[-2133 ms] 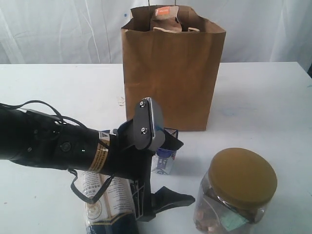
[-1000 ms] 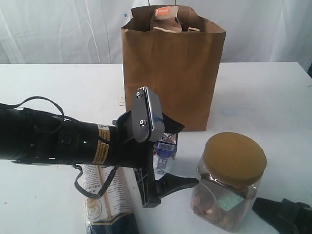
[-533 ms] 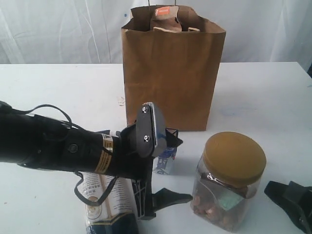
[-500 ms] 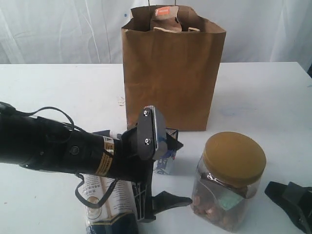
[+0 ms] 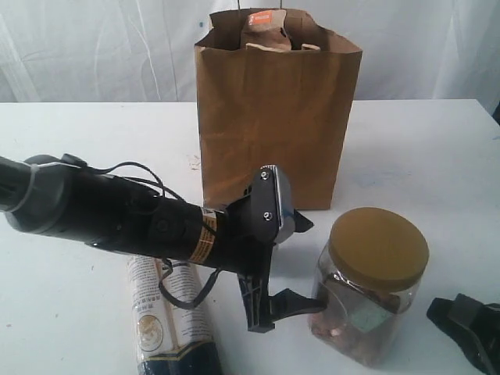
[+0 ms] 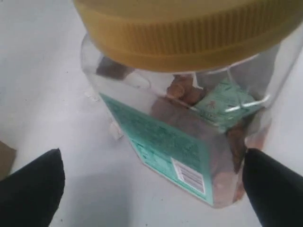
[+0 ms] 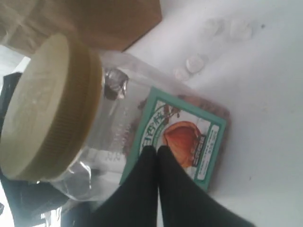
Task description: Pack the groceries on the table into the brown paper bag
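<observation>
The tall kraft-brown paper bag stood at the back of the white table, with the brown orange-labelled pouch poking out of its top. In front, the clear jar with the yellow lid sat on the table, apart from the bag, and the long cream-and-black packet lay flat under the left arm. Half a second before, the left gripper had hung between the packet and the jar. Now it had swung across to the jar, jaws spread wide, and its body blocked the spot where the little blue-white carton had shown (couldn't see it any more). The left wrist camera had the black fingers either side of the jar, plus a green barcode label. The right gripper barely made the room view's corner; its own camera showed its fingers pressed together on nothing, just by the jar's label.
</observation>
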`<move>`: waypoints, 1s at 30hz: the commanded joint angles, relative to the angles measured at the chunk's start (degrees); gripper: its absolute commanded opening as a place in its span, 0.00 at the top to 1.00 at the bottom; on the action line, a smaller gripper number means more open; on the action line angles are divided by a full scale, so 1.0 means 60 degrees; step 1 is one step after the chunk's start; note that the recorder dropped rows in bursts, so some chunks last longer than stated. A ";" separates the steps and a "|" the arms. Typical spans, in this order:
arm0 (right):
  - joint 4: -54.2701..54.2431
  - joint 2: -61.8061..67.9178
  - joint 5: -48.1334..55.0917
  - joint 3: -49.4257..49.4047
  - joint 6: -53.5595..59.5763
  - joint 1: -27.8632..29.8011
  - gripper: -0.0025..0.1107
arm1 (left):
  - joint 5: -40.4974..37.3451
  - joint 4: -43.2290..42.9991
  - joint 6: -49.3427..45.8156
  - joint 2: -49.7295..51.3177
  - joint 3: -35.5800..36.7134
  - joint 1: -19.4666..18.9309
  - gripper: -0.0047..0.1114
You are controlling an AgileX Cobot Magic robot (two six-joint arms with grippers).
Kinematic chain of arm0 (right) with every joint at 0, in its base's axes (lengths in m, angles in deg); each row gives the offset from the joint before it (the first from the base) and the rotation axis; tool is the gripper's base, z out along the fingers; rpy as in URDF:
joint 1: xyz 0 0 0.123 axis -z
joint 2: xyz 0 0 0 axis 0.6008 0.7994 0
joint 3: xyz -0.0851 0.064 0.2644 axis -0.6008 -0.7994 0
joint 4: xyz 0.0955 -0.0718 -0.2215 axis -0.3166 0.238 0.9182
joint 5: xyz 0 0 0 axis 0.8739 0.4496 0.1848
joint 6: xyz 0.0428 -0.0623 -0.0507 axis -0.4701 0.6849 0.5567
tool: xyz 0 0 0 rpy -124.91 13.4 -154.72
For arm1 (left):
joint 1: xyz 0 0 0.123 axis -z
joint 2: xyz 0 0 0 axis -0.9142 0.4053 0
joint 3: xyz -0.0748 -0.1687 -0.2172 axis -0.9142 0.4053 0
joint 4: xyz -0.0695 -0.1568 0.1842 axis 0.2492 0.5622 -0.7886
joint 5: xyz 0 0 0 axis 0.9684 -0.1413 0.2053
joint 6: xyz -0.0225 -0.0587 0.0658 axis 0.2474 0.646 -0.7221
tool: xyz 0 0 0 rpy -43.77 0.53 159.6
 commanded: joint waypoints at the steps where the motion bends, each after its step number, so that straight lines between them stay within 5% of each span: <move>1: 0.0113 0.0573 -0.0208 0.0028 0.0051 -0.0007 0.98 | 0.0113 -0.0714 0.0479 0.0469 -0.0399 -0.0014 0.06; 12: 0.0054 0.2720 -0.0528 0.1518 0.1066 -0.0007 0.98 | 0.2588 -0.0921 0.1326 0.0911 -0.1268 0.0004 0.06; 30: 0.0034 0.4965 -0.0692 0.3105 0.1828 -0.0007 0.98 | 0.1851 -0.2159 0.1624 0.1055 -0.1268 0.0004 0.06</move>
